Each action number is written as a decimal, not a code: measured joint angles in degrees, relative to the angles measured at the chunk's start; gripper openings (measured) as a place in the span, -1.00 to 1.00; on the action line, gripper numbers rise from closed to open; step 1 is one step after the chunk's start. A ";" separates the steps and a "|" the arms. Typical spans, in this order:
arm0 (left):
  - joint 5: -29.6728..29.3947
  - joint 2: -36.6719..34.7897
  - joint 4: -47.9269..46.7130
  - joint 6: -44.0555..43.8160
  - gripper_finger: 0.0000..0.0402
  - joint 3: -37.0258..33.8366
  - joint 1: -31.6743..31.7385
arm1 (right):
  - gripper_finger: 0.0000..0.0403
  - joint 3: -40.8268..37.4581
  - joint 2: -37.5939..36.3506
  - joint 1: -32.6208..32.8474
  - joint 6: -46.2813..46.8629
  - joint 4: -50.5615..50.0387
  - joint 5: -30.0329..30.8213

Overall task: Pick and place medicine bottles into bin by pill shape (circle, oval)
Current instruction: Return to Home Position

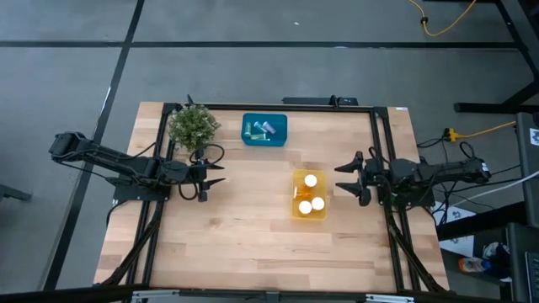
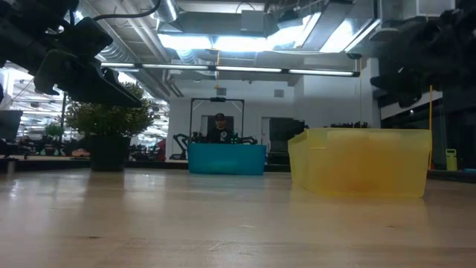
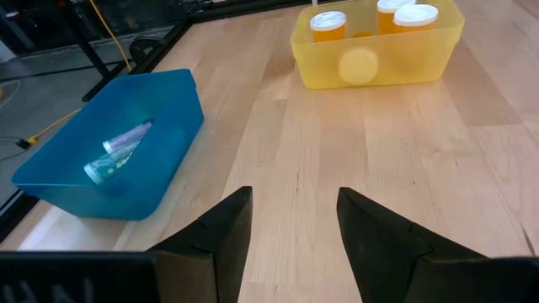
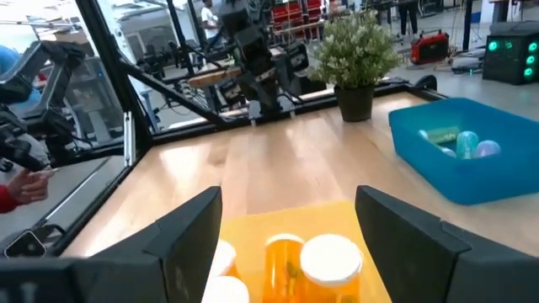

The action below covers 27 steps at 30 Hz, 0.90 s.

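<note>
A yellow bin at centre right holds four orange bottles, three upright with white caps and one lying on its side; they also show in the left wrist view and the right wrist view. A blue bin at the far middle holds pale teal and pink bottles, lying on its floor. My left gripper is open and empty, left of centre. My right gripper is open and empty, just right of the yellow bin.
A small potted plant stands at the far left, close to my left gripper. Bare wooden table lies toward the near edge. In the low view a person sits beyond the table's far edge.
</note>
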 joint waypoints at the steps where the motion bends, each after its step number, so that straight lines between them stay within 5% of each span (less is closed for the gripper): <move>1: -0.01 -0.02 0.00 0.00 -0.16 0.00 0.02 | 0.37 -0.46 -0.03 -0.05 0.03 0.27 0.03; 27: 0.00 0.00 0.00 0.00 -0.16 0.00 0.02 | 0.37 -0.82 5.02 -7.74 -4.40 -1.50 -9.56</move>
